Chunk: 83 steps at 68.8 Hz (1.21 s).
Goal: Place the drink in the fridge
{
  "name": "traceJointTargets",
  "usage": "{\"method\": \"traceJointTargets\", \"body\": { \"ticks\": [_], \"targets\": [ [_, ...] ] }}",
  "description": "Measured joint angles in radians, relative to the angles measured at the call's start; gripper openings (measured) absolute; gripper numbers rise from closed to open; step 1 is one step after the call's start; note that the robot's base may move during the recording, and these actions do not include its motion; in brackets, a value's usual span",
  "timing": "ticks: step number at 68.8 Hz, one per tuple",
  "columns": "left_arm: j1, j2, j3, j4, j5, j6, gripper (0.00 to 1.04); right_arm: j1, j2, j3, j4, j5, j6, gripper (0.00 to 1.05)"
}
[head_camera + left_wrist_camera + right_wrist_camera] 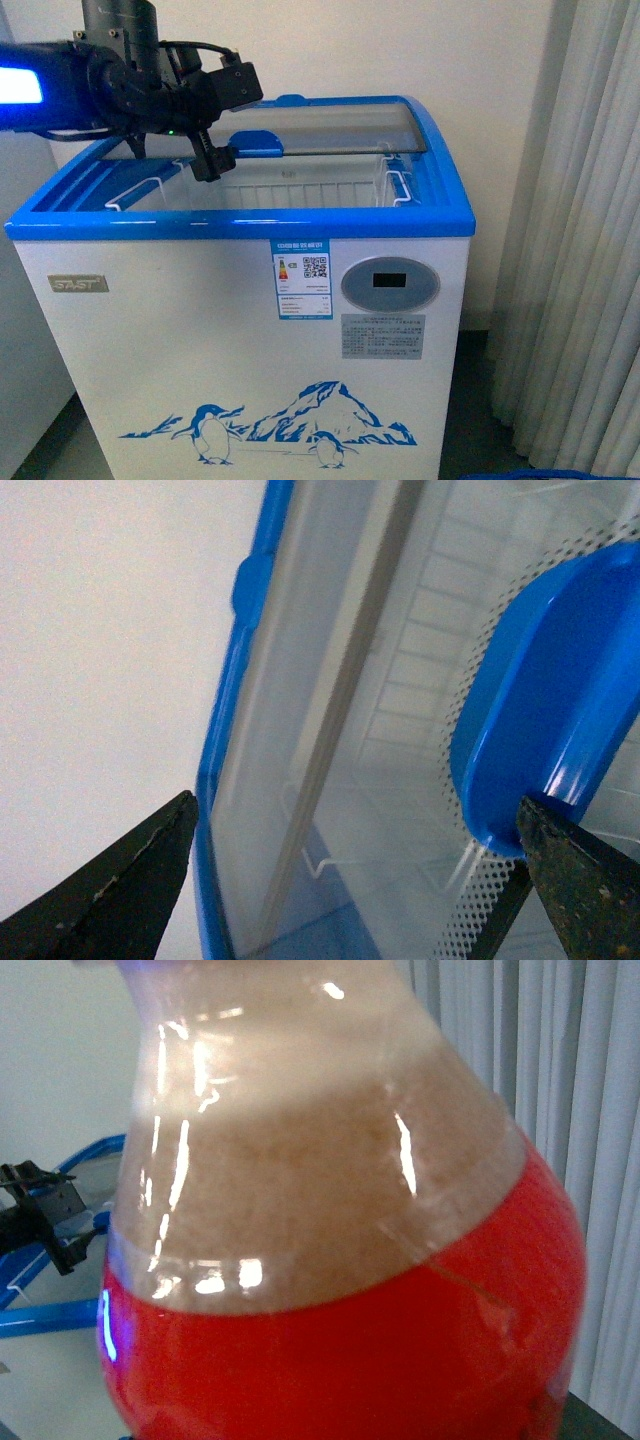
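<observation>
The fridge (250, 330) is a white chest freezer with a blue rim and a penguin graphic, right in front of me. Its curved glass lid (340, 128) is slid to the back, so the front half is uncovered. My left gripper (175, 157) hangs open over the fridge's left rear, one finger next to the lid's blue handle (255, 143). In the left wrist view, the open left gripper (355, 805) holds nothing, with the handle (545, 700) near one finger. The drink (340, 1260) fills the right wrist view, red label below brown cola. My right gripper is shut on it, fingers hidden.
White wire baskets (395, 185) hang inside the fridge opening. A grey curtain (590, 250) hangs at the right, and a white cabinet (20, 340) stands at the left. Part of a blue object (560, 474) shows at the floor, bottom right.
</observation>
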Motion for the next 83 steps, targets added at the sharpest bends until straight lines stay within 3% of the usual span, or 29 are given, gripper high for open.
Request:
{"method": "traceJointTargets", "body": {
  "ticks": [13, 14, 16, 18, 22, 25, 34, 55, 69, 75, 81, 83],
  "targets": [
    [-0.014, 0.053, 0.057, 0.153, -0.143, -0.187, 0.97, 0.0, 0.0, 0.0, 0.0, 0.0, 0.0, 0.39],
    [-0.019, 0.053, 0.069, 0.18, -0.214, -0.246, 0.97, 0.0, 0.0, 0.0, 0.0, 0.0, 0.0, 0.39],
    [-0.016, 0.053, 0.087, 0.201, -0.24, -0.264, 0.97, 0.0, 0.0, 0.0, 0.0, 0.0, 0.0, 0.39],
    [-0.003, 0.029, 0.098, 0.224, -0.33, -0.356, 0.97, 0.0, 0.0, 0.0, 0.0, 0.0, 0.0, 0.39],
    [0.012, -0.079, -0.047, 0.31, -0.378, -0.512, 0.97, 0.0, 0.0, 0.0, 0.0, 0.004, 0.0, 0.39],
    [0.03, -0.223, -0.253, 0.375, -0.365, -0.662, 0.97, 0.0, 0.0, 0.0, 0.0, 0.0, 0.0, 0.39],
    [0.043, -0.493, -0.645, 0.428, -0.336, -0.882, 0.97, 0.0, 0.0, 0.0, 0.0, -0.001, 0.0, 0.39],
    [0.022, -1.019, -1.488, 0.391, -0.256, -1.164, 0.97, 0.0, 0.0, 0.0, 0.0, 0.0, 0.0, 0.39],
    [0.014, -1.45, -1.879, 0.356, -0.212, -1.276, 0.96, 0.0, 0.0, 0.0, 0.0, 0.0, 0.0, 0.39],
    [0.043, -1.612, -2.092, 0.555, -0.214, -1.27, 0.83, 0.0, 0.0, 0.0, 0.0, 0.001, 0.0, 0.39],
    [0.097, -1.762, -2.271, 0.651, -0.17, -1.268, 0.71, -0.001, 0.001, 0.0, -0.003, -0.005, -0.003, 0.39],
    [0.112, -1.819, -2.335, 0.661, -0.171, -1.268, 0.66, -0.018, 0.03, 0.035, -0.09, -0.062, -0.035, 0.39]
  ]
}}
